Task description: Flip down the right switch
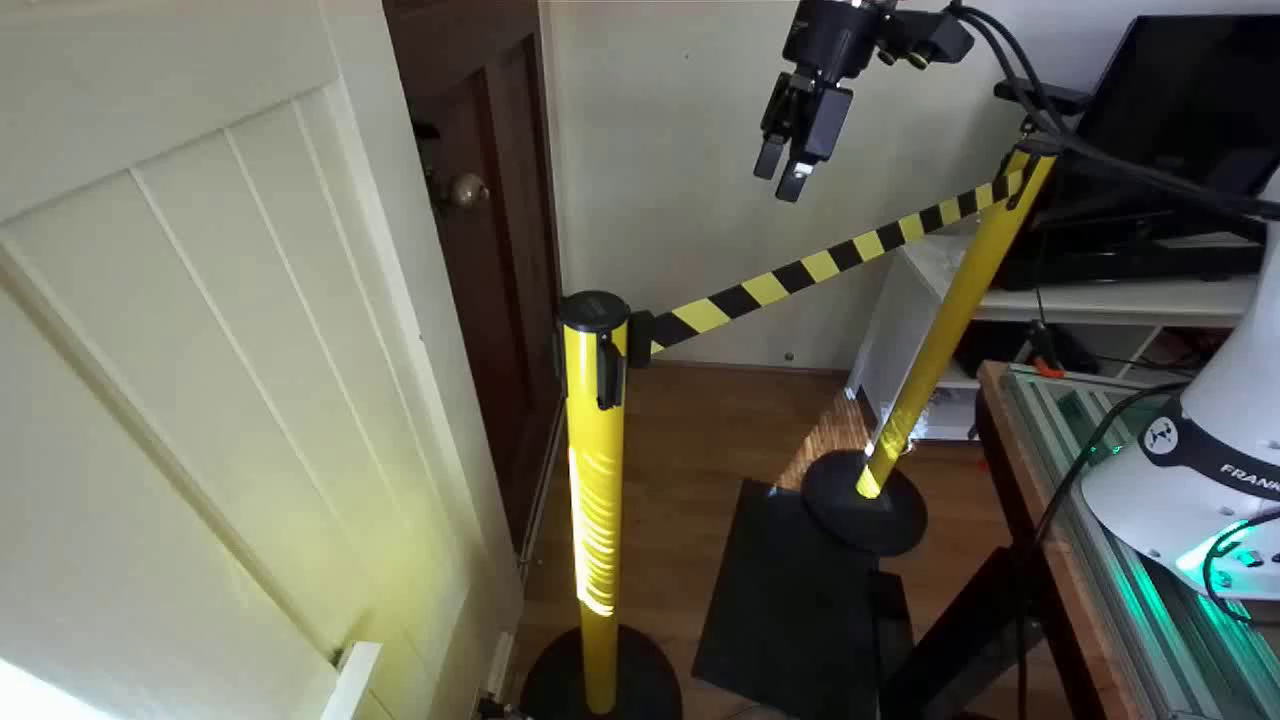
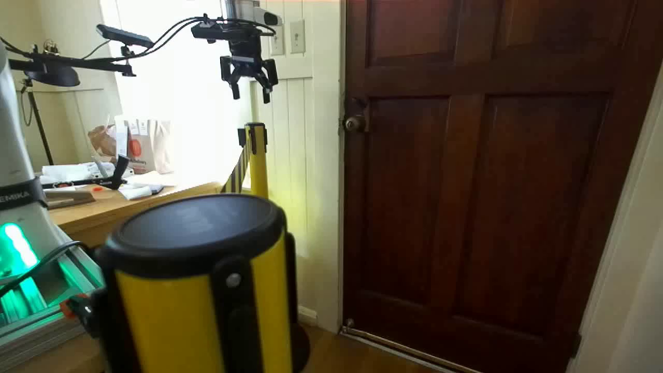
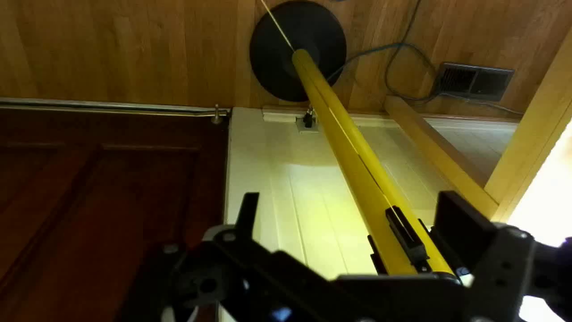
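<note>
In an exterior view, two light switch plates are on the pale wall left of the door. The right switch point(image 2: 297, 36) is a small light plate with a toggle; its lever position is too small to tell. The left switch point(image 2: 277, 41) is partly covered by the arm's hardware. No switch shows in the wrist view or in the remaining exterior view. My black gripper point(image 2: 251, 94) hangs pointing down, left of and lower than the plates in this picture. Its fingers are apart and hold nothing, as also seen in an exterior view point(image 1: 781, 172) and the wrist view point(image 3: 351, 214).
A yellow barrier post point(image 1: 597, 480) stands by the panelled wall, below the gripper in the wrist view point(image 3: 357, 165). A striped belt point(image 1: 820, 265) joins it to a second post point(image 1: 960, 310). A dark wooden door point(image 2: 404, 197) is beside the switches. A wooden desk point(image 2: 103, 212) carries bags.
</note>
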Tool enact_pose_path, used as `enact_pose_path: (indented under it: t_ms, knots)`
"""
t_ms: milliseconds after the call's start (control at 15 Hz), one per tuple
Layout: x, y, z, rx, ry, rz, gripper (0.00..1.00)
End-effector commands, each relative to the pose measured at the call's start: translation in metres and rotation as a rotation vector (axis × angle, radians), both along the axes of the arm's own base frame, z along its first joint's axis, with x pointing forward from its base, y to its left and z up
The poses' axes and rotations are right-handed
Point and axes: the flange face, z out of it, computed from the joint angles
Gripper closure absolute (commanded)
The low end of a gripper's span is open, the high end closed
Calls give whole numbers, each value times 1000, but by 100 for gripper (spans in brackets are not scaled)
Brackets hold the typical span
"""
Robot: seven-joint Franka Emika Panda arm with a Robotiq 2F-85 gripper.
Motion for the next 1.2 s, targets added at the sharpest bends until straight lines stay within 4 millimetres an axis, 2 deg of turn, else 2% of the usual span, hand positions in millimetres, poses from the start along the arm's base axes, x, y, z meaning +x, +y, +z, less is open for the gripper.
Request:
enact_pose_path:
  t_ms: [0, 267, 400, 600, 800, 1133]
  knots:
    - [0, 0, 1, 0, 1, 0, 0]
    - [0, 0, 1, 0, 1, 0, 0]
    - [14, 3, 10, 8, -24, -10, 0]
    - [42, 14, 43, 76, -83, -32, 0]
    - [74, 21, 87, 85, -152, -63, 0]
    - [128, 56, 154, 84, -263, -104, 0]
